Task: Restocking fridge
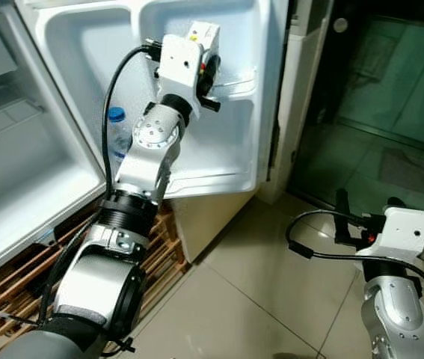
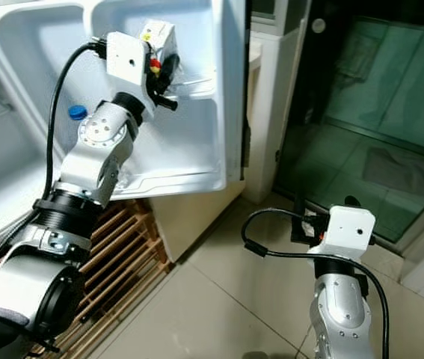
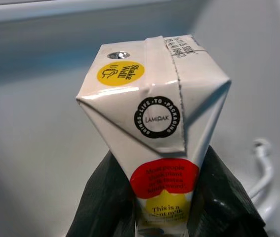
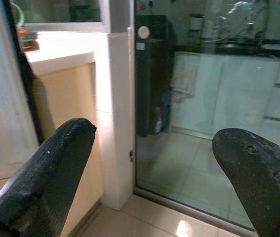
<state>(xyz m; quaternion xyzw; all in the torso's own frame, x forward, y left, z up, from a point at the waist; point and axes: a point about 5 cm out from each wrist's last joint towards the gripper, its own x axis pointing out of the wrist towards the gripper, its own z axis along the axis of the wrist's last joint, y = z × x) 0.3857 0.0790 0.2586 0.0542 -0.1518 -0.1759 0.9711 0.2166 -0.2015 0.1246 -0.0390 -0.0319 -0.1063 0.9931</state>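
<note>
One milk carton (image 3: 152, 133) and one bottle with a blue cap (image 1: 117, 120) were counted. The carton (white, with yellow and red printed patches) was seen clamped between the two black fingers (image 3: 105, 202) of the left gripper (image 3: 154, 217), its folded top pointing up. The bottle was seen standing low in the door, partly hidden behind the left arm. A clear door shelf (image 1: 238, 81) was seen just beside the raised wrist. The fridge's interior (image 1: 25, 164) lay open at the robot's left, and a wooden slatted rack (image 1: 6, 295) was seen on the floor beneath it. A tiled floor (image 1: 256, 299), a beige cabinet (image 4: 68, 98) and a dark glass sliding door (image 1: 376, 97) were seen at the right. The left arm was raised and stretched forward, wrist up at the door's upper part. The right arm was held low over the floor, and the right gripper (image 4: 154, 163) was seen spread wide with nothing between its fingers.
</note>
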